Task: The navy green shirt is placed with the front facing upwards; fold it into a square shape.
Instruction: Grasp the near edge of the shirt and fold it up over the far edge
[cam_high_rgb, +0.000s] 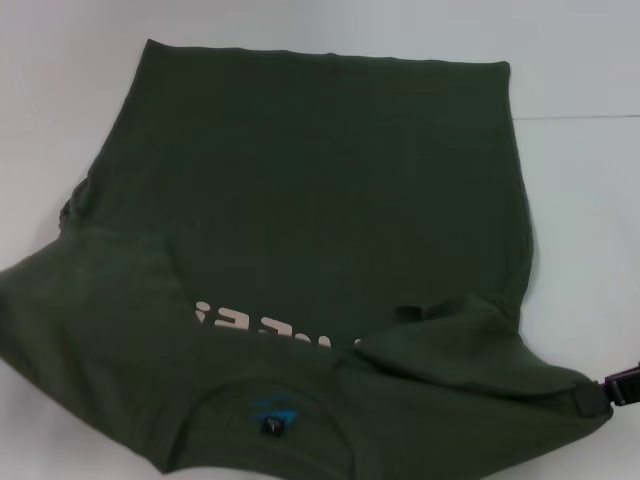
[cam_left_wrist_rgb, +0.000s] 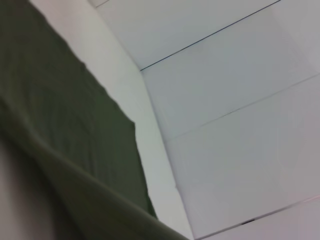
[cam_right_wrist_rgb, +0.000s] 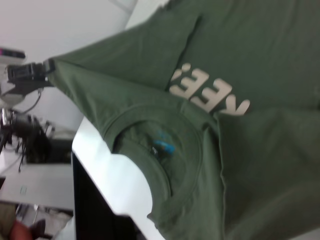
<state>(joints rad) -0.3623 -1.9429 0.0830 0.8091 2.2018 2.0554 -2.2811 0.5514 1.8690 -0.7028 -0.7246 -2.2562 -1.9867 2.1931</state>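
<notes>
The navy green shirt (cam_high_rgb: 300, 190) lies spread across the white desk (cam_high_rgb: 580, 180), hem toward the far edge, collar at the near edge. The cream lettering (cam_high_rgb: 260, 325) is partly covered by a raised fold of sleeve. At the near right corner, the right gripper (cam_high_rgb: 612, 388) is mostly cut off, pinching the sleeve tip. The left gripper (cam_right_wrist_rgb: 30, 71) shows only in the right wrist view, clamped on the other sleeve, lifted off the desk.
</notes>
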